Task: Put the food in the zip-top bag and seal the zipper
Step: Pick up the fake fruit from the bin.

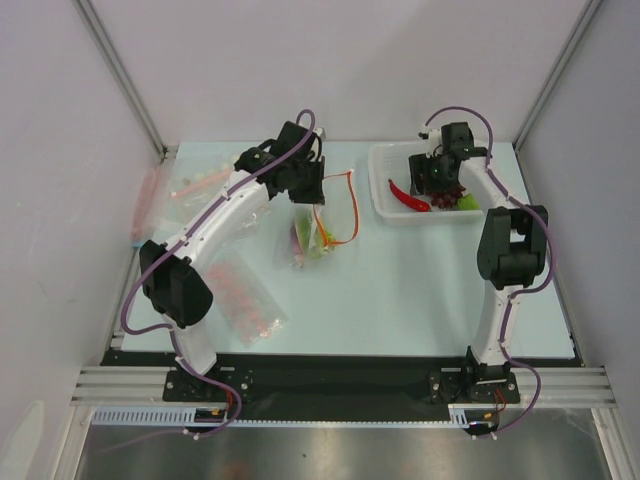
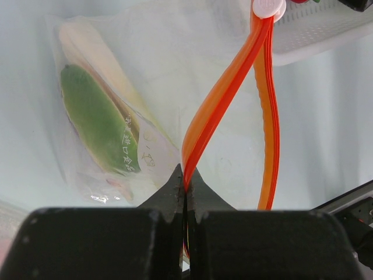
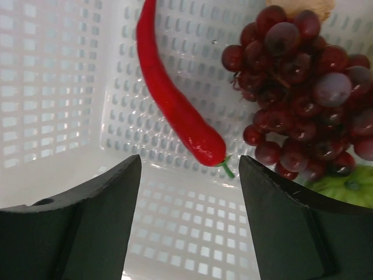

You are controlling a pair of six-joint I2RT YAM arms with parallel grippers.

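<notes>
Zip-top bag: one, clear, hanging near the centre from the left gripper, with one scallion stalk inside. Zipper: one, red-orange, its two strips parted; the left gripper is clamped tight on one strip. Grapes: one bunch, in the one white basket at far right, beside one red chili. The right gripper hangs just above the basket, jaws spread and empty, with the grapes ahead toward one finger. Dotted bags: two, at the left.
</notes>
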